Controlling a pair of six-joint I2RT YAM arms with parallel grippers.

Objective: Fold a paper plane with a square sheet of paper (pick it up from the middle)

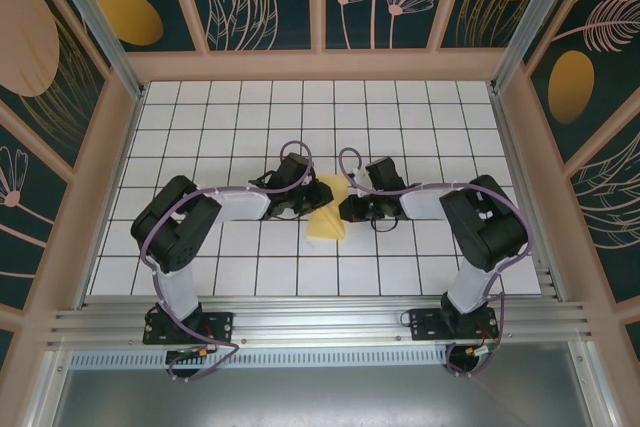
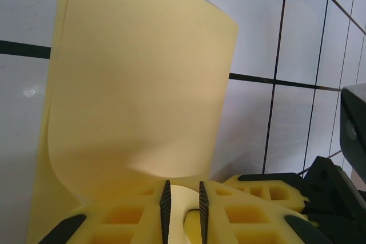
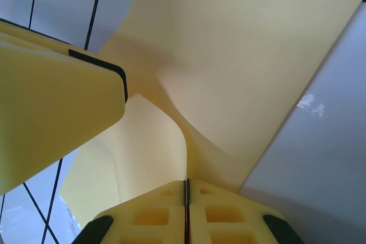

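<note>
The square sheet of paper [image 1: 328, 219] is pale yellow and stands bent up between the two grippers near the table's middle. My right gripper [image 3: 186, 182] is shut on a fold of it, pads pressed together with the sheet [image 3: 246, 55] fanning out above. My left gripper [image 2: 183, 187] has its pads a narrow gap apart, and a curl of the sheet [image 2: 137, 84] runs between them. In the top view the left gripper [image 1: 312, 202] and right gripper [image 1: 346, 209] face each other, almost touching. A left finger [image 3: 51, 118] looms close in the right wrist view.
White grid-tiled table [image 1: 200, 127] with wooden walls [image 1: 320, 65] around it. The metal rail [image 1: 320, 322] with both arm bases runs along the near edge. The right gripper's finger [image 2: 274, 190] crowds the left wrist view at lower right.
</note>
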